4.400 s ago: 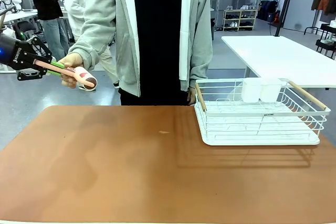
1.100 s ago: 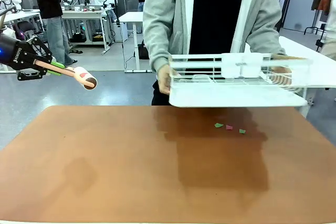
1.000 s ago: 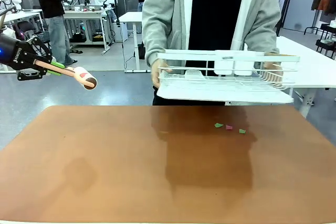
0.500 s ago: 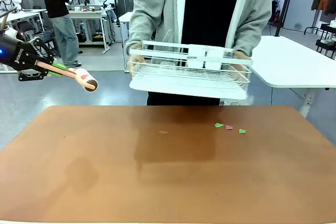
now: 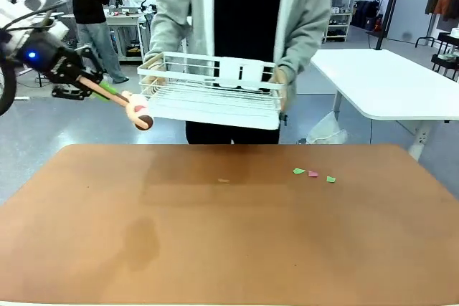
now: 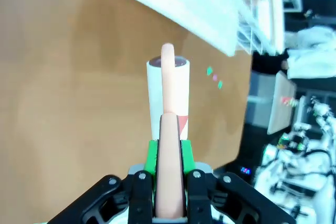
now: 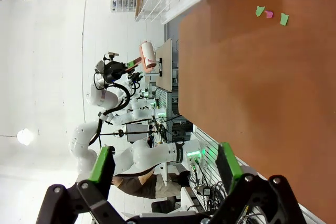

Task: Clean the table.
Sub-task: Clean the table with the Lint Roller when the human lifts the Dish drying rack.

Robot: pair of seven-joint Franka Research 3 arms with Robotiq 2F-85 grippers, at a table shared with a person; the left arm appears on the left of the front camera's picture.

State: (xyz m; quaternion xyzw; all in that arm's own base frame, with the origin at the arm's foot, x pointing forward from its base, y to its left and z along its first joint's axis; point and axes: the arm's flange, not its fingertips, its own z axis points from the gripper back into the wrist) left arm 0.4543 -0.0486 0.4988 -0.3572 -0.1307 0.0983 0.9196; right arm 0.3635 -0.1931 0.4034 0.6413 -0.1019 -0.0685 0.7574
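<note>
The table (image 5: 229,234) has a reddish-brown top. Three small paper scraps (image 5: 313,174), green and pink, lie on it at the far right, and a faint speck (image 5: 224,180) lies near the far middle. My left gripper (image 5: 84,85) hangs above the far left corner, shut on the pink handle of a lint roller (image 5: 140,114). In the left wrist view the green pads (image 6: 152,156) clamp the handle, with the roller (image 6: 168,90) pointing over the table towards the scraps (image 6: 214,77). My right gripper (image 7: 165,166) stands open with nothing in it, above the table (image 7: 252,87) and far from the scraps (image 7: 269,13).
A person at the far edge holds a white wire dish rack (image 5: 215,94) in both hands above the table, close to the roller's head. A white table (image 5: 380,77) stands at the back right. Other people and workbenches show far behind.
The person lifted the rack off the table's right side and carried it left, uncovering the scraps. My left gripper has swung right with the roller.
</note>
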